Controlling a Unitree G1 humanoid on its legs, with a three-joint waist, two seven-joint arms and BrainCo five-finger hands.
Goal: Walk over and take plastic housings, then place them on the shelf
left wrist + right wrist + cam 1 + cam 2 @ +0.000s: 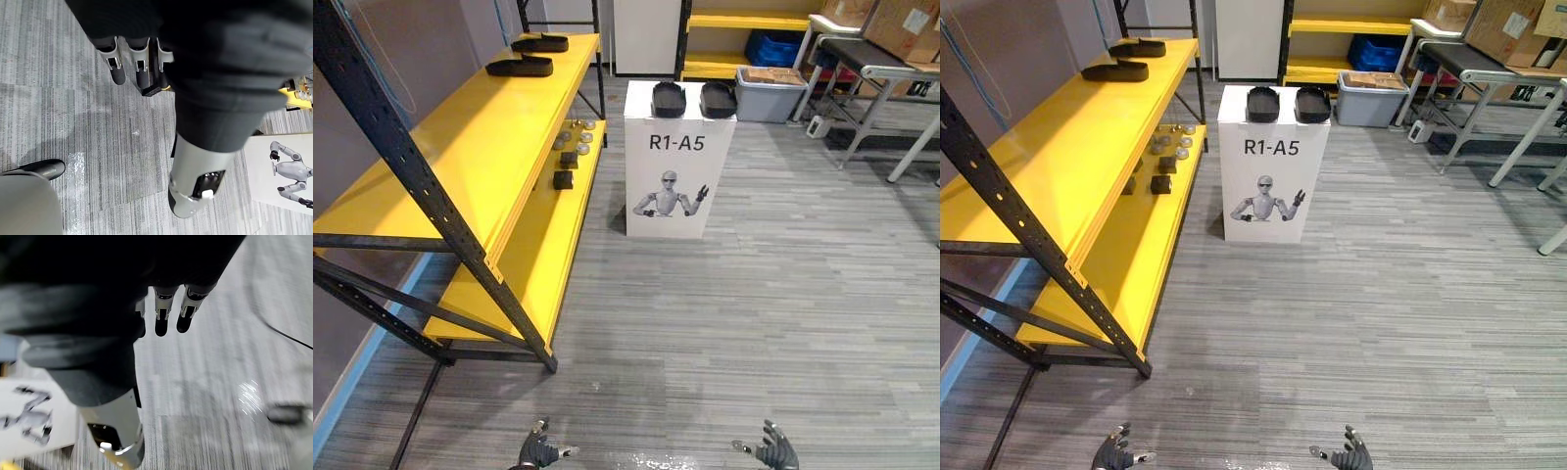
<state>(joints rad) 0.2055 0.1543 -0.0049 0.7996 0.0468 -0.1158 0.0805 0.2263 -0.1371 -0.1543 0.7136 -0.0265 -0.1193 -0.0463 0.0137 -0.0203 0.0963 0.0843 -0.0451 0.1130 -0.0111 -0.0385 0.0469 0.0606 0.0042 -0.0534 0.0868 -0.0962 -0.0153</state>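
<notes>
While the left hand (536, 451) and right hand (774, 452) hang loose-fingered and empty, walking off-line could bump the white stand (677, 132), toppling its housings (669, 99).

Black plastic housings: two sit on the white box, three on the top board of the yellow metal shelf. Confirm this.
Not quite. The left eye view shows two black plastic housings on the top board of the yellow metal shelf, not three. The other two housings do sit on the white box.

A white box (677, 171) stands on the floor (783, 323); behind it, a grey bin (770, 98), blue crate (773, 49), and cardboard boxes (901, 24) on a desk (847, 54).
</notes>
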